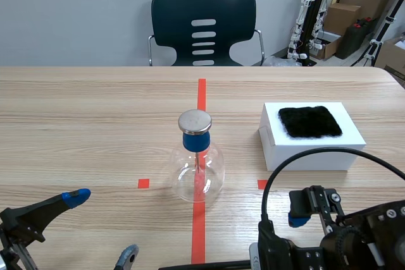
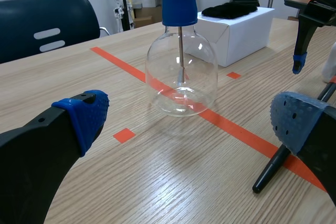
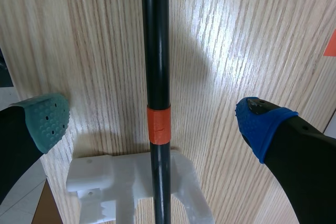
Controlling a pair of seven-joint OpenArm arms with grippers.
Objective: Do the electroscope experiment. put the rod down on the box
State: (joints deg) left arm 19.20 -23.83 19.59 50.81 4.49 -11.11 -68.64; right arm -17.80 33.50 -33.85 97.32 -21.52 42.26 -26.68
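I'm looking into what reads as a robotics lab or test room: a long wooden table (image 1: 76, 112) marked with orange-red tape (image 1: 201, 93), and a glass electroscope flask (image 1: 197, 169) standing on it like a bench demo. Behind it I see a plain grey wall (image 1: 76, 11), a dark plastic chair (image 1: 204, 23), and a corner stacked with cardboard boxes (image 1: 342, 17) and white jointed hardware (image 1: 304, 23).

A pale wooden bench (image 1: 95, 112) is stretching away from me. A clear glass flask (image 1: 197, 172) is standing at its middle, on the red tape line (image 1: 201, 93). A white box (image 1: 310, 150) is sitting to the flask's right. Close to me, a black rod (image 3: 157, 51) is propped above the wood, passing through a white holder (image 3: 121, 187).
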